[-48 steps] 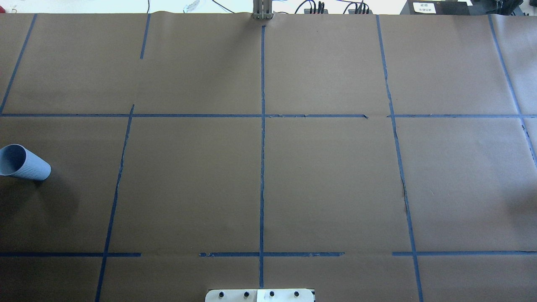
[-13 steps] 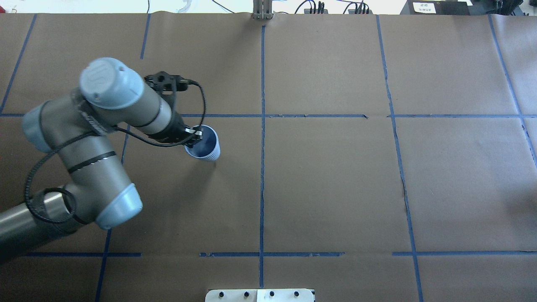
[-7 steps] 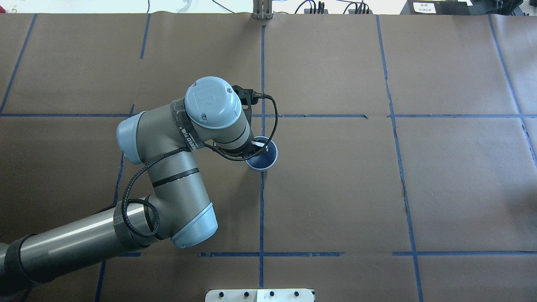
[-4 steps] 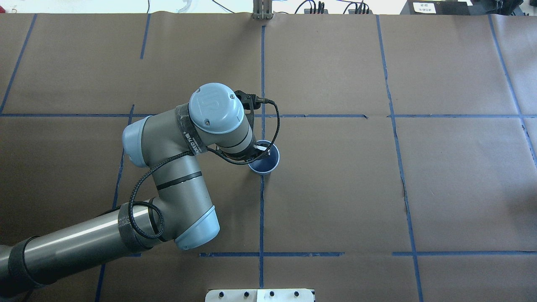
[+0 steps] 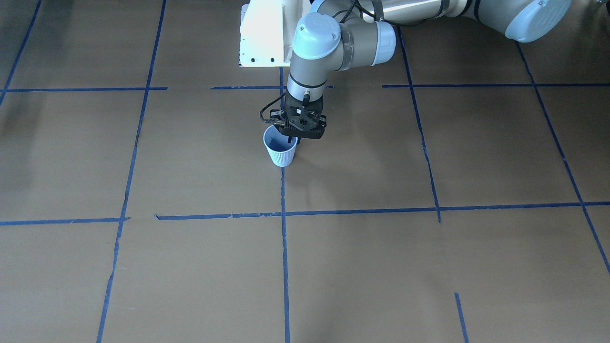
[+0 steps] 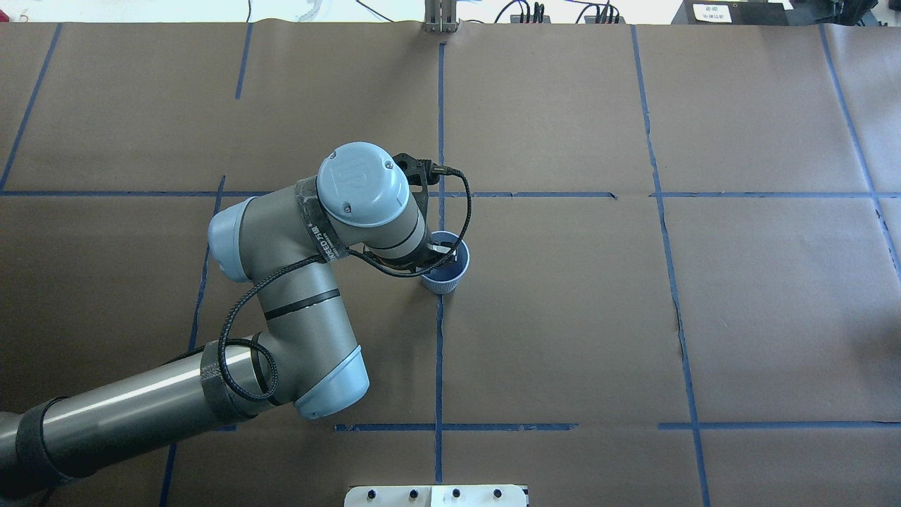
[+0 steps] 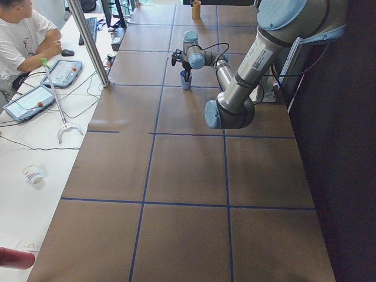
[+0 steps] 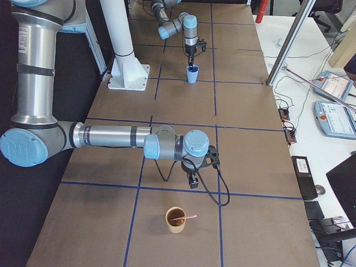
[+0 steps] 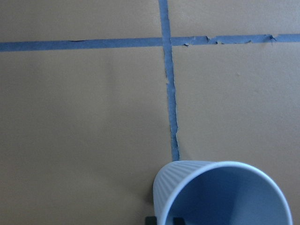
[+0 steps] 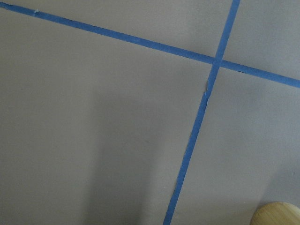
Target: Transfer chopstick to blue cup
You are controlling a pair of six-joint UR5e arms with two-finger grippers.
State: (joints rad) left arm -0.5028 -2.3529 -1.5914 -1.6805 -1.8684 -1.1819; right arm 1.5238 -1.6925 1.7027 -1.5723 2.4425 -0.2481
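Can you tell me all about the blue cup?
The blue cup is pale blue with ribbed sides and a smooth rim, wider at the top, maybe paper. It is upright, mouth up, empty but for one finger of the left gripper, which has let go of its rim. Its base is over a blue tape line in the middle of the table; I cannot tell if it touches.

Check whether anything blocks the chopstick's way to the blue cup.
Nothing stands on the table between the chopstick and the blue cup. The left gripper, though, is still astride the cup's rim and partly covers its mouth.
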